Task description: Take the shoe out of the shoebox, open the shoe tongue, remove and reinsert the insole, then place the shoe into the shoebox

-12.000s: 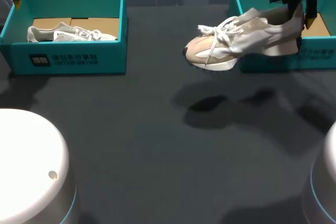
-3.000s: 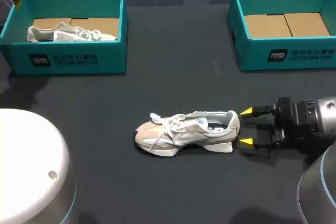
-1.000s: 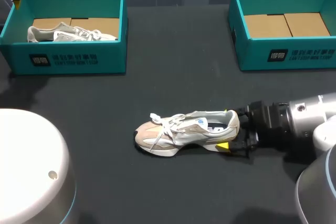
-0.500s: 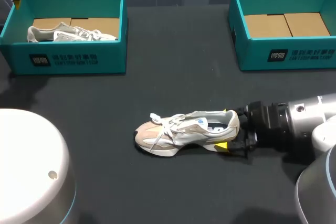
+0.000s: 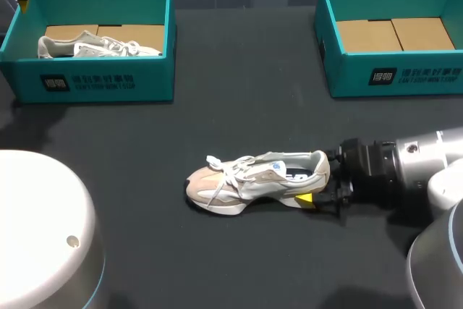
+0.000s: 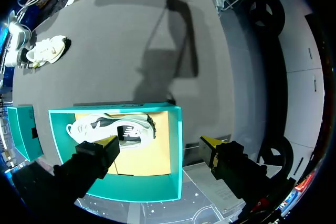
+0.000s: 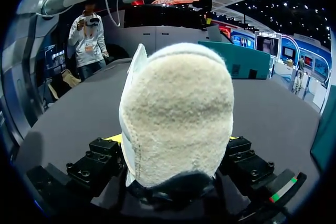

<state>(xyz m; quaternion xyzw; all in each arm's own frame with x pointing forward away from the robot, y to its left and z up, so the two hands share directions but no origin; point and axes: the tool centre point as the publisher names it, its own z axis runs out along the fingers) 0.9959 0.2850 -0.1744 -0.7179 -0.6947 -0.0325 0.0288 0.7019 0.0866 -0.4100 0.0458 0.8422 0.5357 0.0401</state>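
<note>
Grips the shoe (image 5: 246,179) by its heel with the right gripper (image 5: 317,179), toe pointing straight away, leftward; holds the left gripper (image 6: 157,142) spread, well apart from the shoe.

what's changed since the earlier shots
The right gripper carried the shoe out of the right box, set it down on the table, let go, then moved back in and its fingers closed on the heel. The left gripper, the left box and the other shoe inside it stayed put.

Dark table (image 5: 217,128), teal box (image 5: 145,81) at its far left, pale sneaker (image 5: 101,47) inside on cardboard liner (image 5: 141,34)
</note>
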